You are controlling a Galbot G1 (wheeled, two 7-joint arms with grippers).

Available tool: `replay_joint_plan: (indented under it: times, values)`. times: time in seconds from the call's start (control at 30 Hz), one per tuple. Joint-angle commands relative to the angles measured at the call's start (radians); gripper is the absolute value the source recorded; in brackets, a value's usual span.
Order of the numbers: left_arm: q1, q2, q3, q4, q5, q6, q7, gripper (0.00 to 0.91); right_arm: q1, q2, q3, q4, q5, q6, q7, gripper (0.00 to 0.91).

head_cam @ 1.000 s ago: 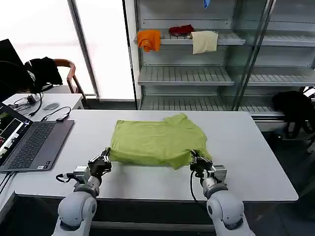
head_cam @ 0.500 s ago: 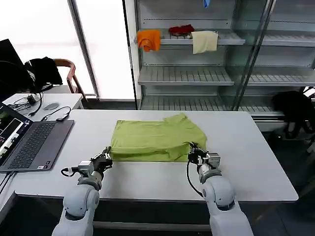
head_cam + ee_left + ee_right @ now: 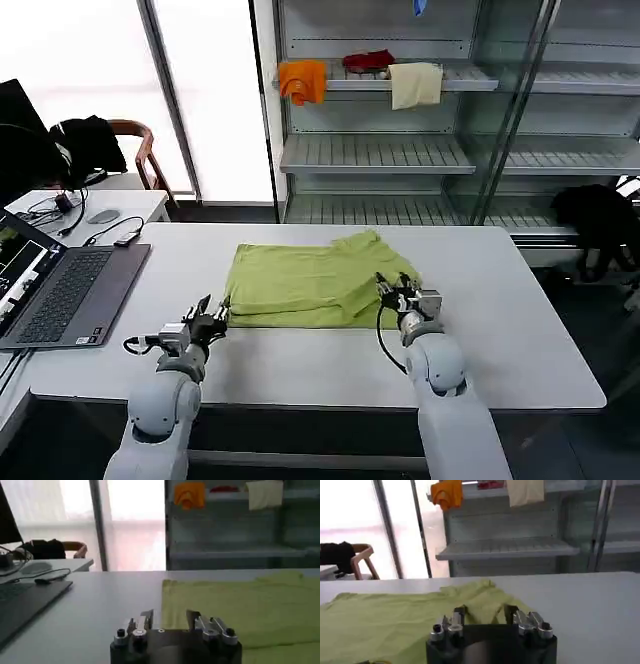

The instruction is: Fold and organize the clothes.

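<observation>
The clothes are one lime T-shirt [image 3: 310, 283], lying folded and flat in the middle of the white table [image 3: 500, 300]. My left gripper [image 3: 212, 314] is open just off the shirt's near left corner, close above the tabletop. My right gripper [image 3: 398, 291] is open at the shirt's near right corner. In the left wrist view the open left gripper [image 3: 169, 616] is empty, with the shirt [image 3: 240, 607] spread just beyond its fingers. In the right wrist view the right gripper [image 3: 484, 611] is open and the shirt [image 3: 395, 622] lies beyond it.
An open laptop [image 3: 60, 290] sits on the table's left side with cables behind it. Behind the table is a shelf unit [image 3: 380, 150] with orange [image 3: 302, 80], red [image 3: 368, 60] and cream [image 3: 415, 84] cloths. A chair with a black garment [image 3: 90, 140] stands at back left.
Both grippers carried the shirt's raised near edge away from me, laid it down and opened. The shirt now lies flatter and shorter front to back.
</observation>
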Motion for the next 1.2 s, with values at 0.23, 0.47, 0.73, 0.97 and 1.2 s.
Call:
replay_joint_plan:
  times: [0.23,0.47,0.73,0.97,1.2]
  values:
    - [0.06,0.002,-0.014,-0.057,-0.002,0.007,0.002,0.907,-0.032,-0.039,0.031,0.065,0.009,-0.031,-0.03,0.907]
    - [0.095,0.007,-0.009,-0.06,0.037,0.038,-0.001,0.907,-0.22,-0.094,0.038,0.198,-0.01,-0.032,-0.058,0.907]
    - [0.103,0.007,0.009,-0.05,0.051,0.032,0.0,0.907,-0.309,-0.113,0.064,0.237,-0.023,-0.031,-0.064,0.856]
    - [0.092,0.004,0.016,-0.019,0.06,0.015,0.001,0.907,-0.336,-0.104,0.059,0.236,-0.034,-0.03,-0.074,0.715]
    - [0.09,0.002,0.018,0.007,0.058,0.0,0.007,0.02,-0.341,-0.095,0.054,0.21,-0.059,-0.025,-0.072,0.0]
